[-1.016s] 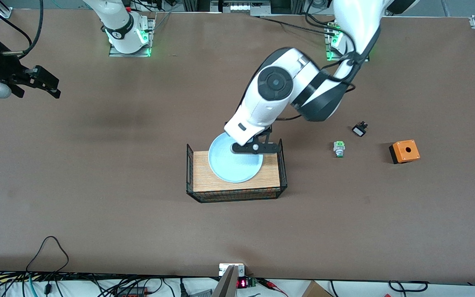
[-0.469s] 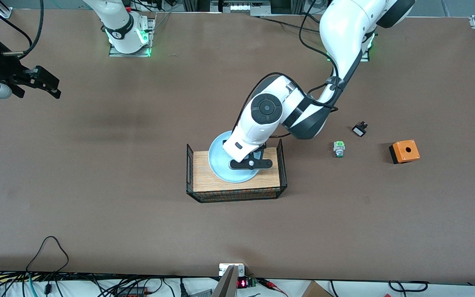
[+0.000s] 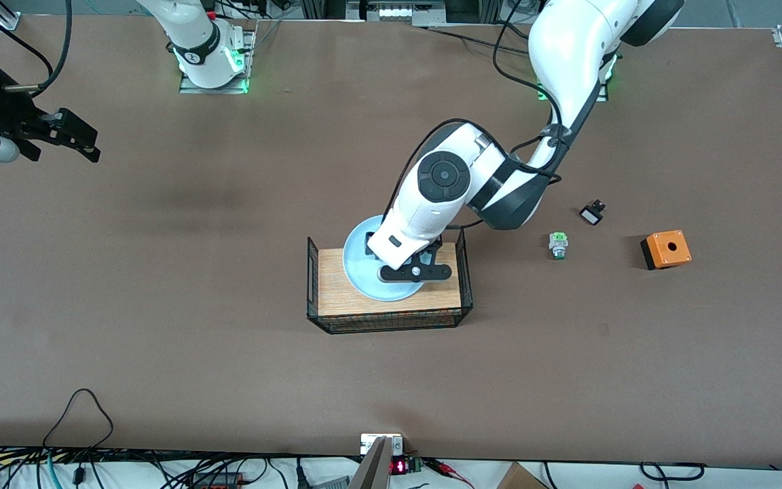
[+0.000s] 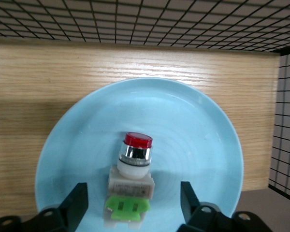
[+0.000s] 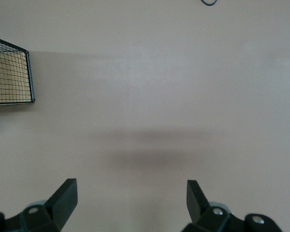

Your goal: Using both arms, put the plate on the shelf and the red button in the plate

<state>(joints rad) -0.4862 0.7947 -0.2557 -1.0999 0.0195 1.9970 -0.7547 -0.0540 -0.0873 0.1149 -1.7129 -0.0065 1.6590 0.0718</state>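
Observation:
The pale blue plate (image 3: 362,272) lies in a black wire basket with a wooden floor (image 3: 334,299) at the middle of the table. The red button (image 4: 131,180) lies on the plate (image 4: 198,140), red cap at one end, green block at the other. My left gripper (image 3: 413,272) hangs low over the plate. Its fingers (image 4: 78,203) stand open on either side of the button's green end, apart from it. My right gripper (image 3: 72,139) is open and empty, waiting over bare table at the right arm's end; its wrist view shows its gripper (image 5: 130,203) above bare table.
Toward the left arm's end lie a green-tipped switch (image 3: 558,245), a small black part (image 3: 592,214) and an orange box with a hole (image 3: 666,249). The basket's wire walls (image 4: 150,19) rise around the plate. A basket corner shows in the right wrist view (image 5: 12,72).
My left arm has come down and moved from the plate's rim to over its middle, then held nearly still. The right arm has not moved.

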